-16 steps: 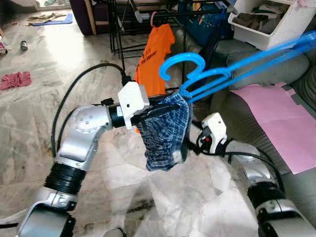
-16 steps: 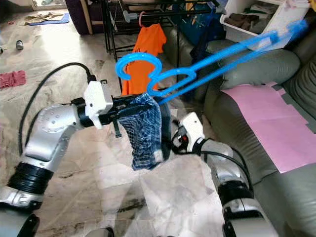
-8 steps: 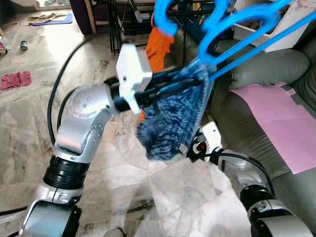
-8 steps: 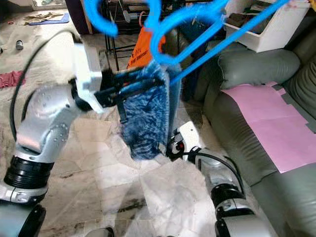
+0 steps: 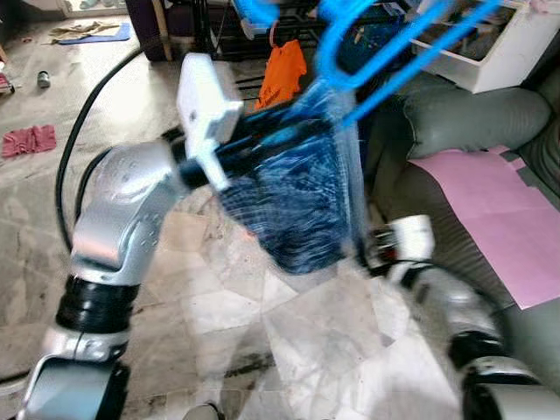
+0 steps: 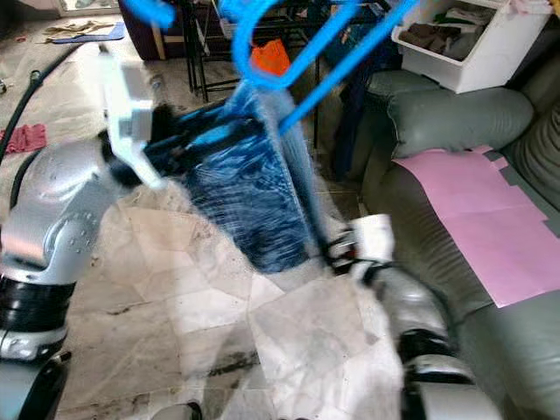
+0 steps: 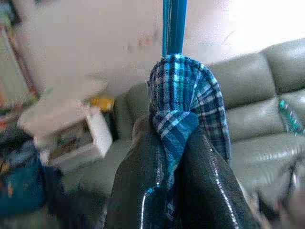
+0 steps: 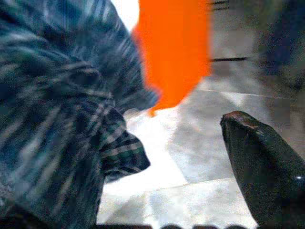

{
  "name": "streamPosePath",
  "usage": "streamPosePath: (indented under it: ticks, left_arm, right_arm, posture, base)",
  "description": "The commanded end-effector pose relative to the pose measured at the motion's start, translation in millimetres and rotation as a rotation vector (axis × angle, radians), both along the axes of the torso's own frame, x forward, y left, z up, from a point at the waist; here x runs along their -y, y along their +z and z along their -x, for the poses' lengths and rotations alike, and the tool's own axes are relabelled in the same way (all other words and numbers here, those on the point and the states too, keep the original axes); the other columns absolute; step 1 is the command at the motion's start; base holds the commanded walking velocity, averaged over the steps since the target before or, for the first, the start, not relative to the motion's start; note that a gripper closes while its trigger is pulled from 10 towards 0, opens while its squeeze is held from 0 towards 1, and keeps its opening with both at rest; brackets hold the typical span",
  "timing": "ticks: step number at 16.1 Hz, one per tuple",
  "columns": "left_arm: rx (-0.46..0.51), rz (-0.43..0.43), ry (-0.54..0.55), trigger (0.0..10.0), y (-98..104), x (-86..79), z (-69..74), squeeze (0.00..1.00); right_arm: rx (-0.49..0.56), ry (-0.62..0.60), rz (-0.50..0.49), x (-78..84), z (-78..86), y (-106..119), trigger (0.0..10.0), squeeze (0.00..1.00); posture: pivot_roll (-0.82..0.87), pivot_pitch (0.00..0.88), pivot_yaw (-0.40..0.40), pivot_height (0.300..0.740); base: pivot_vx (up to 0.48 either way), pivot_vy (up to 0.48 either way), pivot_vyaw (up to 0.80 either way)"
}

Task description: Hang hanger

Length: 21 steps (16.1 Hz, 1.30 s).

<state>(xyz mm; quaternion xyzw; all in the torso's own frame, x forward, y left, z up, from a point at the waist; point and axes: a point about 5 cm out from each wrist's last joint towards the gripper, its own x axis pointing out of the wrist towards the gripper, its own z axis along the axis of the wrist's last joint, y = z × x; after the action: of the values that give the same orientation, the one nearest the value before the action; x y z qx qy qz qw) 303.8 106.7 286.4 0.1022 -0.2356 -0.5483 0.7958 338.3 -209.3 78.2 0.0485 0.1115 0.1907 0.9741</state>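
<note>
A blue plastic hanger [image 5: 376, 48] carries a blue plaid cloth [image 5: 297, 201], both blurred with motion. My left gripper [image 7: 174, 138] is raised at chest height and shut on the folded top of the plaid cloth [image 7: 186, 95], right under the hanger's blue bar [image 7: 174, 26]. The hanger's hook end reaches up toward the black clothes rack [image 5: 214, 48]. My right gripper [image 5: 374, 254] sits low beside the cloth's lower edge, open, one black finger [image 8: 262, 162] apart from the cloth [image 8: 57, 105].
An orange shirt [image 5: 284, 74] hangs on the black rack behind. A grey sofa [image 5: 472, 122] with a pink sheet [image 5: 490, 210] stands at the right, a white bin [image 5: 512, 39] of clothes above it. A red cloth [image 5: 31, 140] lies on the marble floor.
My left arm has swung the hanger and cloth up and leftward toward the rack. The right gripper has shifted to the right, away from the cloth's hem.
</note>
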Motion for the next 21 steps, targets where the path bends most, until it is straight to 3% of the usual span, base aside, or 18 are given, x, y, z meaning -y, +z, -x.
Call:
streamPosePath:
  ticks: [1,4,6,11,13,16,18,21]
  left_arm:
    - [0.035,-0.004,0.014,0.0,1.2,-6.0,0.8,0.00]
    - [-0.021,-0.017,0.057,0.0,-17.6,-15.8,-4.0,0.00]
    - [-0.030,-0.019,0.064,0.0,-21.7,-16.7,-5.7,0.00]
    - [-0.157,-0.076,0.090,0.0,-65.1,-30.6,-2.9,0.00]
    - [-0.253,-0.113,0.115,0.0,-94.9,-41.8,0.4,0.00]
    - [-0.316,-0.124,0.125,0.0,-119.0,-42.8,7.7,0.00]
    - [-0.363,-0.127,0.134,0.0,-134.3,-43.6,10.9,0.00]
    - [-0.316,-0.133,0.126,0.0,-126.6,-39.7,9.9,0.00]
  right_arm:
    - [0.005,-0.066,-0.025,13.3,0.3,3.9,0.0,0.00]
    - [0.046,-0.103,0.015,36.7,-0.6,18.9,0.0,0.00]
    - [0.051,-0.088,0.035,35.0,-1.4,20.8,0.0,0.00]
    - [0.146,-0.078,0.044,35.0,-15.4,54.0,0.0,0.00]
    - [0.218,-0.168,0.036,46.6,-28.0,86.1,0.0,0.00]
    - [0.306,-0.299,-0.002,57.4,-40.9,124.4,0.0,0.00]
    - [0.322,-0.272,-0.015,49.0,-46.7,133.8,0.0,0.00]
    - [0.257,-0.153,-0.020,30.2,-44.1,111.9,0.0,0.00]
  posture:
    - [0.09,0.120,-0.094,0.740]
    - [0.07,0.118,-0.095,0.740]
    - [0.07,0.117,-0.098,0.740]
    - [0.07,0.120,-0.097,0.740]
    - [0.06,0.119,-0.097,0.740]
    - [0.05,0.115,-0.100,0.740]
    - [0.05,0.113,-0.105,0.740]
    - [0.06,0.111,-0.112,0.740]
  base:
    - [0.000,0.000,0.00]
    - [0.000,0.000,0.00]
    - [0.000,0.000,0.00]
    - [0.000,0.000,0.00]
    - [0.000,0.000,0.00]
    - [0.000,0.000,0.00]
    - [0.000,0.000,0.00]
    - [0.000,0.000,0.00]
